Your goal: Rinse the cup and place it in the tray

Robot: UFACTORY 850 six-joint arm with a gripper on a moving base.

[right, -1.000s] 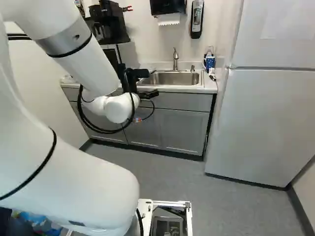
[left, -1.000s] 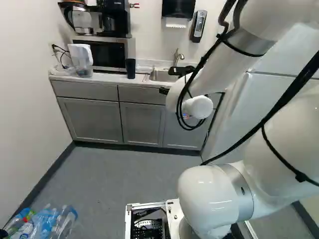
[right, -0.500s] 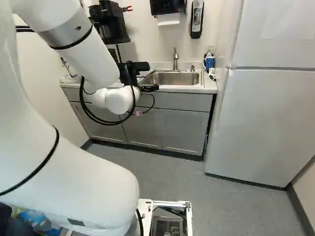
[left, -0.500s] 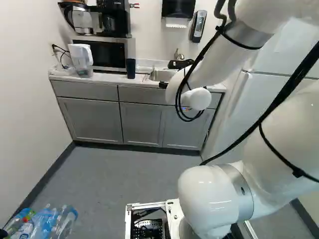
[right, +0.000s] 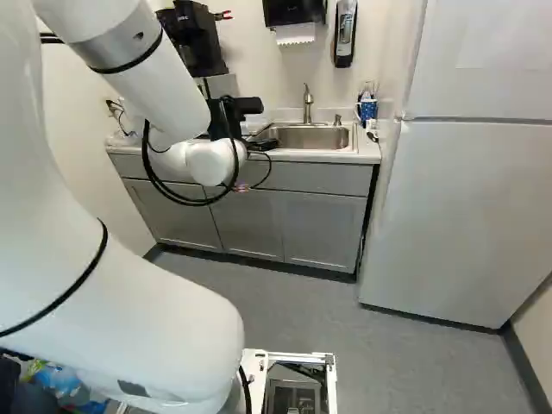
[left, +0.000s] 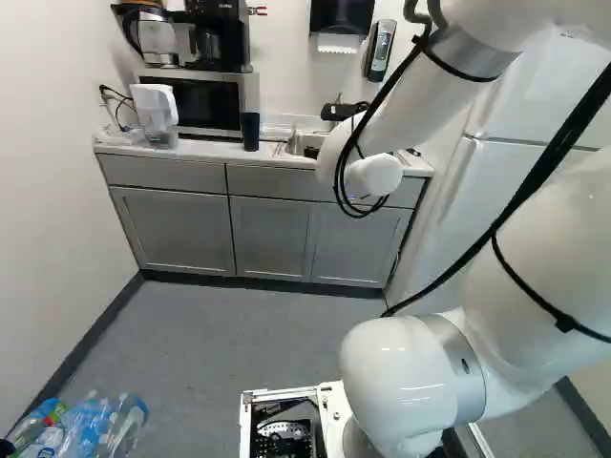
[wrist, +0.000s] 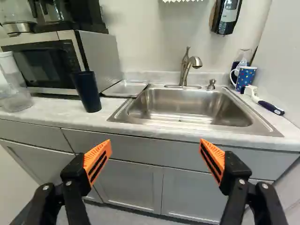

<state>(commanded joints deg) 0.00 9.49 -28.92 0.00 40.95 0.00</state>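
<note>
My gripper (right: 261, 144) is in front of the counter, near the sink's left end in the right base view. In the wrist view the gripper (wrist: 155, 146) has its orange-padded fingers wide apart, nothing between them. Beyond one finger, an upright dark blue cup (wrist: 87, 91) stands on the counter; the left base view shows this cup (left: 250, 132) beside the microwave. A shallow metal tray (wrist: 125, 89) lies between cup and sink. The steel sink (wrist: 187, 110) with its faucet (wrist: 186, 68) is ahead of the gripper.
Beyond the sink's other end are a blue patterned mug (wrist: 245, 78) and a brush (wrist: 267, 104). A microwave (wrist: 44, 61) and a clear pitcher (left: 156, 114) stand past the cup. The fridge (right: 461, 216) is right of the counter; cabinet fronts (wrist: 129, 183) lie below.
The arm's wrist and gripper have moved forward toward the counter, rising in both base views. The base has not moved, and the cup and tray have not visibly shifted.
</note>
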